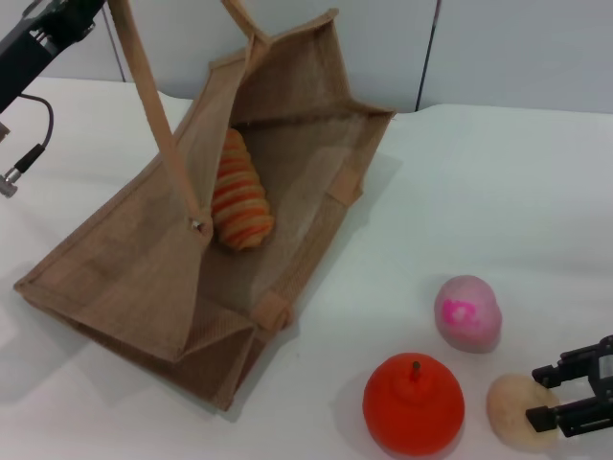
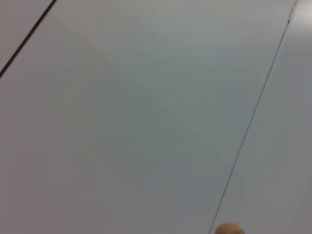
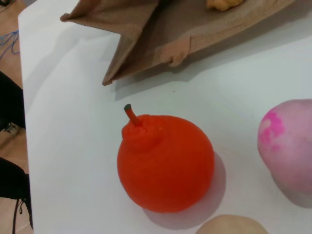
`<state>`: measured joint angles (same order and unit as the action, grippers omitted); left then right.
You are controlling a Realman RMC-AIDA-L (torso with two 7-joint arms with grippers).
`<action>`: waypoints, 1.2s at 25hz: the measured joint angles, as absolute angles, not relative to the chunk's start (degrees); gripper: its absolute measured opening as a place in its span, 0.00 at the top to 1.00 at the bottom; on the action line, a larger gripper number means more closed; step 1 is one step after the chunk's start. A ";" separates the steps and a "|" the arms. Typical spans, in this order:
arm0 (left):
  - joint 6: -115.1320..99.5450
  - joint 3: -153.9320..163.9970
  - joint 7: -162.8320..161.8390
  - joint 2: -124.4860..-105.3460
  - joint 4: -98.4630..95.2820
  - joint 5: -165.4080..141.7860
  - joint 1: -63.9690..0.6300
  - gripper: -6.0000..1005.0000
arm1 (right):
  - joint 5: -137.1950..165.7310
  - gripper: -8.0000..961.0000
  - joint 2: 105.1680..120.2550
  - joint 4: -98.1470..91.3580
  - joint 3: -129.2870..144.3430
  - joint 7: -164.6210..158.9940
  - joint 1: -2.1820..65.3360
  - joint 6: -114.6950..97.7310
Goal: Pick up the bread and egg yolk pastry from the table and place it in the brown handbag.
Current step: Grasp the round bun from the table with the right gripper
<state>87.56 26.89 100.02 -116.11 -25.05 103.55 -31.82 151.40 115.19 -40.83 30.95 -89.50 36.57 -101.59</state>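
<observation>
The brown handbag (image 1: 144, 268) lies open on the white table, one long handle (image 1: 153, 105) pulled up taut toward my left arm (image 1: 43, 38) at the top left. Inside the bag lies the striped orange and cream bread (image 1: 239, 192); its tip (image 3: 222, 4) also shows in the right wrist view. The pale round egg yolk pastry (image 1: 517, 412) rests on the table at the near right. My right gripper (image 1: 544, 395) is open at table height, its fingers straddling the pastry's right edge. The pastry's top (image 3: 231, 225) shows in the right wrist view.
A red-orange fruit with a stem (image 1: 414, 402) (image 3: 165, 163) stands just left of the pastry. A pink ball with a magenta mark (image 1: 467, 312) (image 3: 287, 151) lies behind them. The left wrist view shows a grey wall panel (image 2: 146, 107) and a small tan round object at the bottom edge.
</observation>
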 joint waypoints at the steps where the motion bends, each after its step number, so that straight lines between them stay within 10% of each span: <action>1: 87.57 26.89 100.01 -116.12 -25.05 103.55 -31.86 0.84 | 151.62 0.30 115.21 -40.83 30.97 -89.66 36.60 -101.34; 30: 87.06 26.89 100.18 -116.19 -25.05 103.38 -31.99 0.83 | 153.54 0.43 115.63 -39.81 32.52 -90.75 38.67 -98.08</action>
<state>87.06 26.89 100.18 -116.19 -25.05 103.38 -31.99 153.54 115.63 -39.81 32.52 -90.75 38.67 -98.08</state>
